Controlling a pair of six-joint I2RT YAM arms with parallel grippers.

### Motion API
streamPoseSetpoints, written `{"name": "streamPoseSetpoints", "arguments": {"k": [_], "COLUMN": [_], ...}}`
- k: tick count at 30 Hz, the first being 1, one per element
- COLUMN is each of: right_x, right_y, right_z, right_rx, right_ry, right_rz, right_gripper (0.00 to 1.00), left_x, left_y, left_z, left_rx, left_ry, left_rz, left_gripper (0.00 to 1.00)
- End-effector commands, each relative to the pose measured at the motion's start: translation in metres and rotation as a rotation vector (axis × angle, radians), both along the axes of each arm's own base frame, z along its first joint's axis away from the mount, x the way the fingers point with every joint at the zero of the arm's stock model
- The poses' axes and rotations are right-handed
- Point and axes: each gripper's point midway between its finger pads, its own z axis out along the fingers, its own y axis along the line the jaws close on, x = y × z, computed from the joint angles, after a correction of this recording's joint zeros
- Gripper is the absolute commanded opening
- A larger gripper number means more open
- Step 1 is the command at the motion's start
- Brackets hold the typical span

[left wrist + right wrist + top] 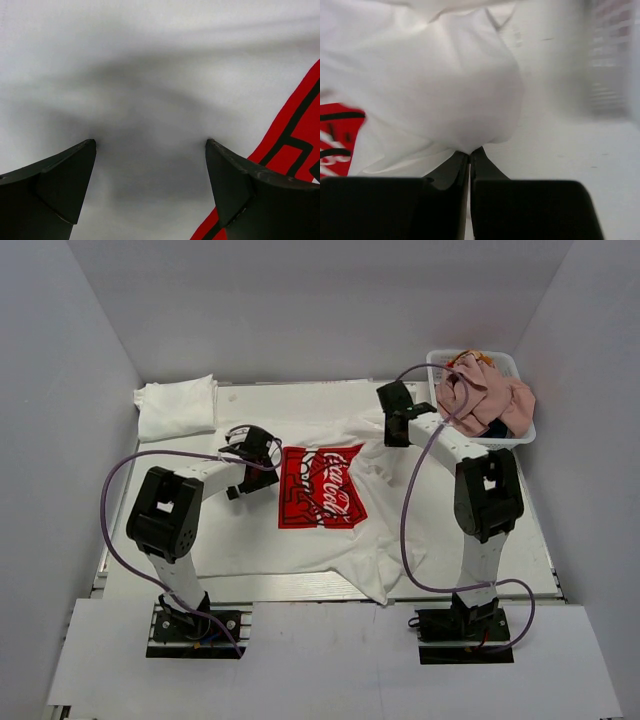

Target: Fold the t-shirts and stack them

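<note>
A white t-shirt with a red Coca-Cola print (320, 488) lies spread on the table. My left gripper (258, 445) is open just above its left part; in the left wrist view (150, 144) the jaws stand wide apart over white cloth, with the red print (295, 135) at the right. My right gripper (393, 422) is shut on the shirt's upper right edge; the right wrist view (470, 152) shows the white cloth (435, 85) pinched and bunched at the tips. A folded white shirt (176, 407) lies at the back left. A pink shirt (480, 395) and a navy one (520, 425) sit in the basket.
The white mesh basket (513, 365) stands at the back right corner, close to my right arm. Grey walls surround the table. Purple cables loop beside both arms.
</note>
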Motion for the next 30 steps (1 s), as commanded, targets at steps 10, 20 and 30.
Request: {"name": "streamPoseSetpoints", "arguments": {"k": [10, 20, 30], "right_x": [0.030, -0.062, -0.139], "right_y": [-0.095, -0.010, -0.026], "right_z": [0.081, 0.045, -0.047], "right_rx": [-0.279, 0.118, 0.200], "right_ry": [-0.057, 0.012, 0.174], "right_rz": [-0.052, 0.170, 0.105], "right_gripper": [0.50, 0.90, 0.89], "left_x": [-0.048, -0.006, -0.011], "left_y": [0.053, -0.004, -0.020], "left_z": [-0.043, 0.003, 0.016], "left_rx": [0.141, -0.065, -0.160], "left_ry": [0.222, 0.034, -0.024], "left_rz": [0.009, -0.188, -0.260], "left_gripper": [1.00, 1.00, 1.00]}}
